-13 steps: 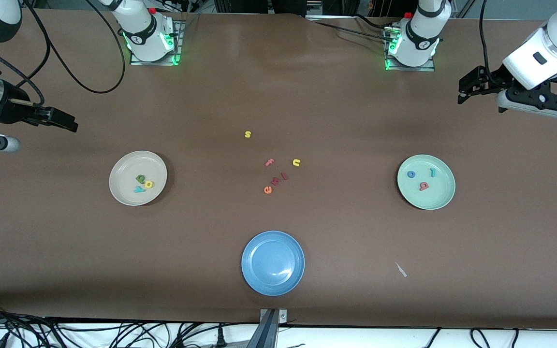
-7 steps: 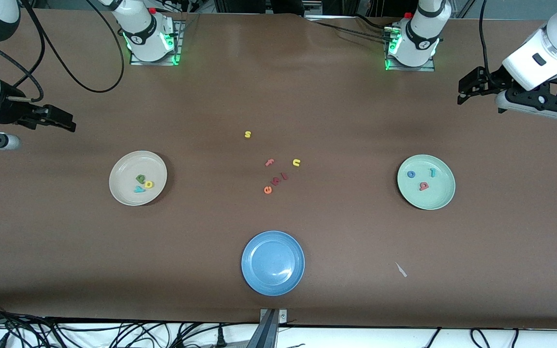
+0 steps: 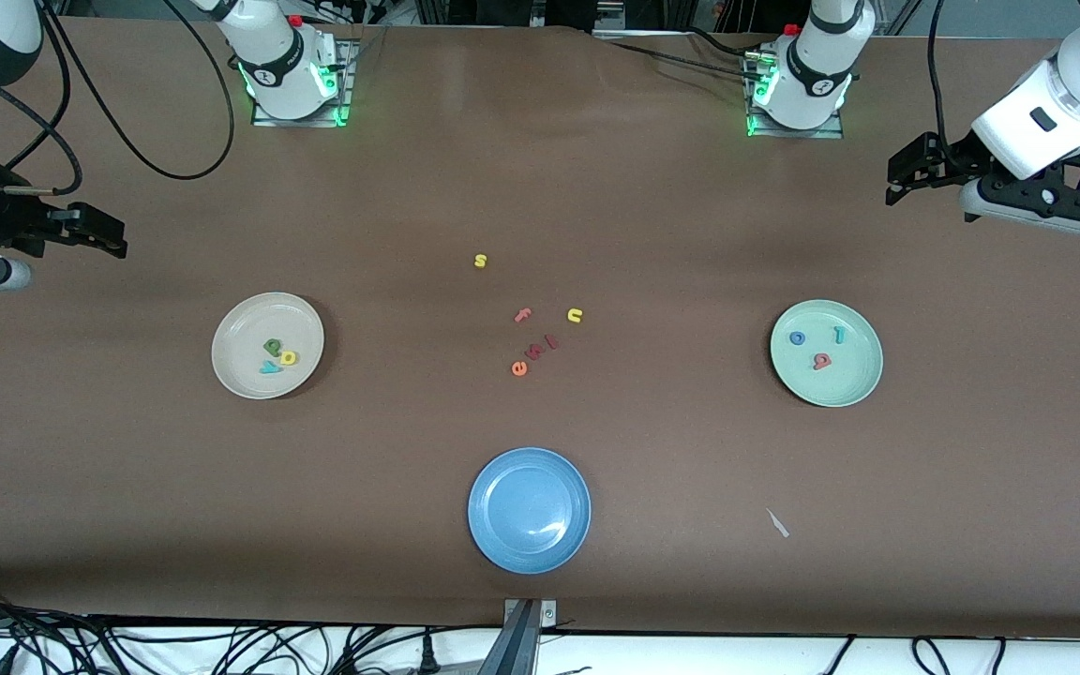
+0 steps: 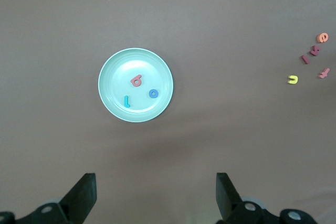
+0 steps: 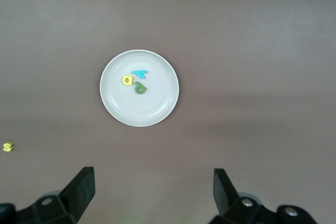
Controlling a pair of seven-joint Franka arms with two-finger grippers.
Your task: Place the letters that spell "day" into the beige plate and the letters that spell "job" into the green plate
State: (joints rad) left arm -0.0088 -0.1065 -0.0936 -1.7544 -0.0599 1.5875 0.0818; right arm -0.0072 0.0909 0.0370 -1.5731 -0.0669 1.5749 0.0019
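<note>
The beige plate (image 3: 267,345) sits toward the right arm's end of the table with the green "d" (image 3: 272,347), yellow "a" (image 3: 289,357) and teal "y" (image 3: 269,367) lying close together in it. The green plate (image 3: 826,352) sits toward the left arm's end and holds the blue "o" (image 3: 797,338), teal "j" (image 3: 839,334) and red "b" (image 3: 821,360), each apart from the others.

Between the two plates, loose letters lie on the table (image 3: 690,234): a yellow "s" (image 3: 480,261), a yellow "u" (image 3: 575,315), a pink "f" (image 3: 523,315) and an orange "e" (image 3: 519,368). A blue plate (image 3: 529,509) lies nearer the front camera than these.

The right gripper (image 3: 113,242) hangs in the air over the table's edge at its own end, fingers spread wide and holding nothing. The left gripper (image 3: 896,178) hangs likewise over its end, fingers wide apart and empty.
</note>
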